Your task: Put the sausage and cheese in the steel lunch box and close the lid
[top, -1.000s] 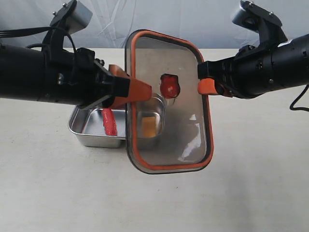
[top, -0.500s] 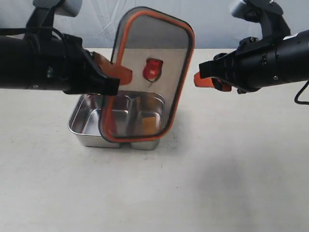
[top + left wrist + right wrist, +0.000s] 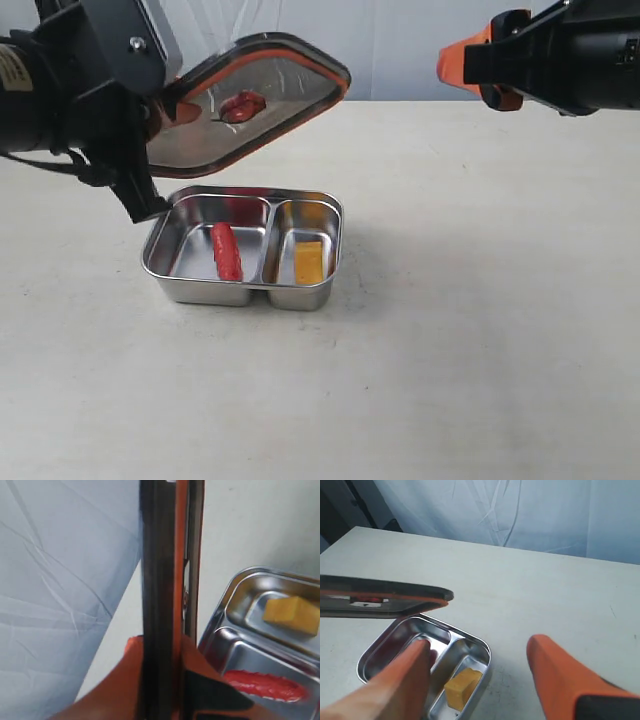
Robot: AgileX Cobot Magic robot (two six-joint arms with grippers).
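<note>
The sausage (image 3: 226,251) lies lengthwise in the larger compartment of the steel lunch box (image 3: 200,292), and the cheese (image 3: 310,260) lies in the smaller compartment beside it, with the divider between them. The box sits open on the pale tabletop (image 3: 480,320). The lid (image 3: 275,85) is off the box, held in the air above and behind its sausage end and tilted so that its orange rim and the orange-red valve (image 3: 242,104) at its centre show in the exterior view; no part of it touches the box. The left jaws are clamped on the lid's edge: in the left wrist view the lid appears edge-on, a dark band with an orange seal, pinched between two orange fingers (image 3: 131,680), with the sausage and cheese visible in the box beyond. The right jaws stand apart with nothing between them, their orange fingers (image 3: 555,675) raised well clear of both box and lid, high at the right of the exterior view. A pale wrinkled cloth (image 3: 520,510) hangs behind the tabletop
</note>
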